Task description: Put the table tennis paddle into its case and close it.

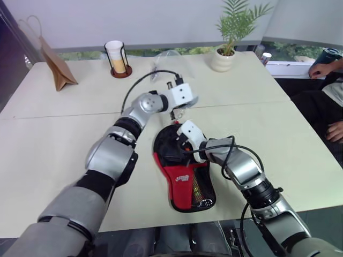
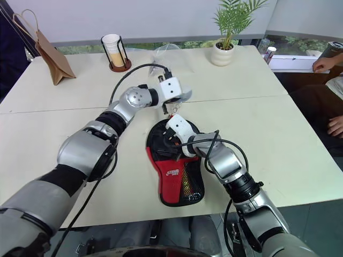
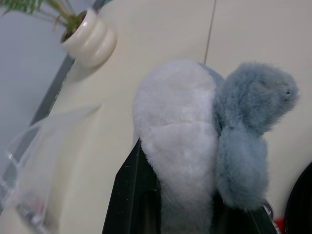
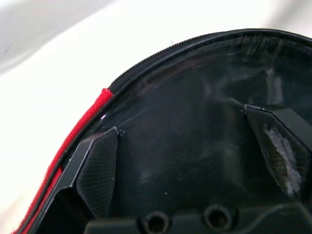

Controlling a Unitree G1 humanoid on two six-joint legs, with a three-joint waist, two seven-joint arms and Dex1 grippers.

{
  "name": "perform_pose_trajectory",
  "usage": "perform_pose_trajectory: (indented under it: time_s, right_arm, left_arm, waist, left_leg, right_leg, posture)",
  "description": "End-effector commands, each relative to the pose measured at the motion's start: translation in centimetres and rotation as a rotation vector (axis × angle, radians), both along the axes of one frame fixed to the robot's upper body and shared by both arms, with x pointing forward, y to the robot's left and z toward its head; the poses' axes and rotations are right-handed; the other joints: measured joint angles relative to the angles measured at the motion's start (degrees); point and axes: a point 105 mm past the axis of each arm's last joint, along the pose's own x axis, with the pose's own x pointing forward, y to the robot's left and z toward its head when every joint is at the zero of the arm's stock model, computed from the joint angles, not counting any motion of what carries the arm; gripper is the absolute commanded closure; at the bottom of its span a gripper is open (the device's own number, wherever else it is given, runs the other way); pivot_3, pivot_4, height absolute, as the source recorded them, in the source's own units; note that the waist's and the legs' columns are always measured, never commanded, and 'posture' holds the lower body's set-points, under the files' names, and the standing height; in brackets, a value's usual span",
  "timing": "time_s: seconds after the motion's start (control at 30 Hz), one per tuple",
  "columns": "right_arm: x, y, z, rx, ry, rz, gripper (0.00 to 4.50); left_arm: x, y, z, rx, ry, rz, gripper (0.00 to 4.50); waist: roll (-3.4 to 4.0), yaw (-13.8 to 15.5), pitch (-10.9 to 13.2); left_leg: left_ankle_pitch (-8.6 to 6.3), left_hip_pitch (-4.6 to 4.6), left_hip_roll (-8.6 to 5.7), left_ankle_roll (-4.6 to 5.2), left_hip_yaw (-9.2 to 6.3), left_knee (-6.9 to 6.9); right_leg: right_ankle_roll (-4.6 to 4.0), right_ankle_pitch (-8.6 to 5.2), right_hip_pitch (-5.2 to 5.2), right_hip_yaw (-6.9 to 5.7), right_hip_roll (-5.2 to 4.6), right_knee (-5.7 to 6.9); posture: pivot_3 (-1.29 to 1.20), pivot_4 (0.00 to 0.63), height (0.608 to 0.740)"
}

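Pale tabletop (image 2: 64, 176) carries the case (image 2: 176, 184), lying flat near the front edge. Over its round end the right gripper (image 4: 195, 146) is held wide apart, nothing gripped. Just beyond, the left gripper (image 2: 170, 110) is clamped on a grey-and-white fluffy charm (image 3: 204, 141). No table tennis paddle can be made out. Pulled askew, the charm could drag the case sideways.

black-red case (image 2: 174, 171) – flat on table (image 2: 300, 144)
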Motion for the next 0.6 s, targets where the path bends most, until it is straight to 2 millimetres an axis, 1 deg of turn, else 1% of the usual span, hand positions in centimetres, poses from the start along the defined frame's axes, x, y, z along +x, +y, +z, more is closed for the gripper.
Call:
perform_pose_trajectory:
  time_s: [0.03,0.2,0.37,0.4,0.47,0.5,0.6]
  right_arm:
    - [-3.4,-0.5,-6.6,-0.112,0.271,-0.03,0.0]
    - [-3.9,-0.1,-6.8,-0.102,0.276,-0.039,0.0]
    - [-4.1,-0.2,-6.9,-0.101,0.278,-0.052,0.0]
    - [-4.1,-0.2,-6.9,-0.101,0.277,-0.054,0.0]
    - [-4.1,-0.3,-6.8,-0.099,0.276,-0.057,0.0]
    - [-4.0,-0.3,-6.8,-0.099,0.275,-0.058,0.0]
    - [-3.8,-0.5,-6.8,-0.105,0.267,-0.062,0.0]
  left_arm:
    - [-0.5,-3.1,4.5,-0.118,-0.077,-0.063,3.74]
    - [-1.7,-5.2,4.9,-0.211,0.002,-0.136,3.74]
    - [-2.8,-6.5,4.9,-0.32,0.156,-0.216,3.74]
    - [-2.9,-6.5,4.8,-0.329,0.18,-0.222,3.1]
    - [-3.1,-6.5,4.5,-0.33,0.208,-0.24,2.31]
    - [-3.2,-6.4,4.3,-0.325,0.223,-0.247,1.72]
    - [-3.6,-6.3,3.6,-0.315,0.285,-0.288,0.2]
  waist:
    - [0.0,0.04,0.0]
    - [0.0,0.05,0.0]
    - [0.0,0.12,0.0]
    - [0.0,0.12,0.0]
    - [0.0,0.1,0.0]
    - [0.0,0.08,0.0]
    - [0.07,-0.17,-0.08]
  left_leg:
    - [0.0,0.0,0.0,0.0,0.0,0.0]
    - [0.0,0.0,0.0,0.0,0.0,0.0]
    - [-0.01,0.0,0.0,0.0,0.0,-0.01]
    - [-0.01,0.0,0.0,0.0,0.0,-0.01]
    - [-0.01,0.0,-0.01,0.0,0.0,-0.01]
    - [-0.01,0.0,-0.01,0.01,0.0,-0.01]
    - [-0.03,0.01,0.0,0.02,0.01,-0.02]
  right_leg:
    - [0.01,0.0,0.0,0.0,0.0,0.0]
    - [0.01,-0.01,0.01,0.0,-0.01,-0.01]
    - [0.02,-0.01,0.02,-0.01,-0.01,-0.04]
    - [0.02,-0.01,0.02,-0.02,-0.01,-0.04]
    - [0.02,-0.02,0.04,-0.02,-0.02,-0.05]
    - [0.03,-0.02,0.04,-0.02,-0.02,-0.05]
    - [0.04,-0.03,0.05,-0.02,-0.02,-0.06]
  posture:
    - [0.0,0.15,0.74]
    - [0.0,0.15,0.74]
    - [0.0,0.15,0.74]
    - [0.0,0.15,0.74]
    - [0.0,0.15,0.74]
    - [0.0,0.15,0.74]
    - [0.0,0.15,0.74]
